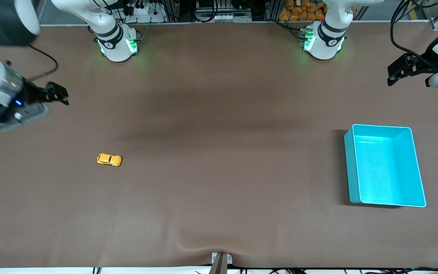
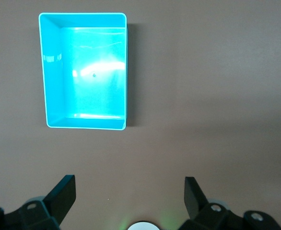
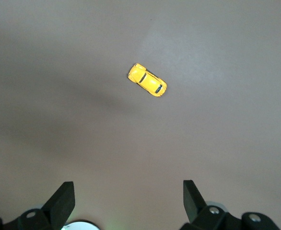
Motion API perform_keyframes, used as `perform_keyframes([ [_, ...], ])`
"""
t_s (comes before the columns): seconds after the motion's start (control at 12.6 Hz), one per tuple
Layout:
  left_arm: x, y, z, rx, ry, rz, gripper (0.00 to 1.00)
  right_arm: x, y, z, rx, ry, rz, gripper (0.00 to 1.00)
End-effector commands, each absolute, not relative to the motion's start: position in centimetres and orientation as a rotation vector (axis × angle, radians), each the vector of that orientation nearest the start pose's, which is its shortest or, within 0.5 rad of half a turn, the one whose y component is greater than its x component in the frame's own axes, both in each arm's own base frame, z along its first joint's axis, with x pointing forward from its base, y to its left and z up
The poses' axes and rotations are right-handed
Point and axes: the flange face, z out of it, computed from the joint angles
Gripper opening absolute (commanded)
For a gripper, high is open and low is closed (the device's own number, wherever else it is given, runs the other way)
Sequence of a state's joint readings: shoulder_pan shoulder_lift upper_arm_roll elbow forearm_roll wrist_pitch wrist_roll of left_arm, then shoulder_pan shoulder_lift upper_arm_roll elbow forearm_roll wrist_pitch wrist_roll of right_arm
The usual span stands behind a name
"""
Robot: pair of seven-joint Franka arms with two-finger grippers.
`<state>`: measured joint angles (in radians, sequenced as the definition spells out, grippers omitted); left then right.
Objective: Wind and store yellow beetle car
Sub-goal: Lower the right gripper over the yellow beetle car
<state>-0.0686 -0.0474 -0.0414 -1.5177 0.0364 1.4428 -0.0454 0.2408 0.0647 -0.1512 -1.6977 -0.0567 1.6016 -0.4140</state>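
Note:
The yellow beetle car [image 1: 109, 160] stands on its wheels on the brown table toward the right arm's end; it also shows in the right wrist view [image 3: 147, 80]. The turquoise bin [image 1: 416, 167] sits empty toward the left arm's end and shows in the left wrist view [image 2: 47, 86]. My right gripper [image 1: 56, 93] is open and empty, held high over the table's edge at the right arm's end, apart from the car. My left gripper [image 1: 399, 72] is open and empty, high over the table at the left arm's end, apart from the bin.
The two arm bases [image 1: 117, 43] [image 1: 323, 40] stand along the table edge farthest from the front camera. A small bracket [image 1: 221, 260] sits at the table's nearest edge. Cables and equipment lie past the bases.

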Motion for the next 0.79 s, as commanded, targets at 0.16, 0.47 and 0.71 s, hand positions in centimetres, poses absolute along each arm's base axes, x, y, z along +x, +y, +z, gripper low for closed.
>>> perform_keyframes([
  [0.16, 52.2, -5.5, 66.6, -3.102, 0.079, 0.05, 1.0, 56.1, 6.4, 45.2, -2.911, -1.424, 0.22, 1.0],
  [0.47, 52.2, -5.5, 66.6, -3.102, 0.077, 0.052, 1.0, 57.5, 4.7, 38.6, -2.626, -1.89, 0.187, 1.0],
  [0.71, 52.2, -5.5, 66.6, -3.102, 0.077, 0.052, 1.0, 59.0, 3.8, 32.5, -2.48, -2.05, 0.23, 1.0],
])
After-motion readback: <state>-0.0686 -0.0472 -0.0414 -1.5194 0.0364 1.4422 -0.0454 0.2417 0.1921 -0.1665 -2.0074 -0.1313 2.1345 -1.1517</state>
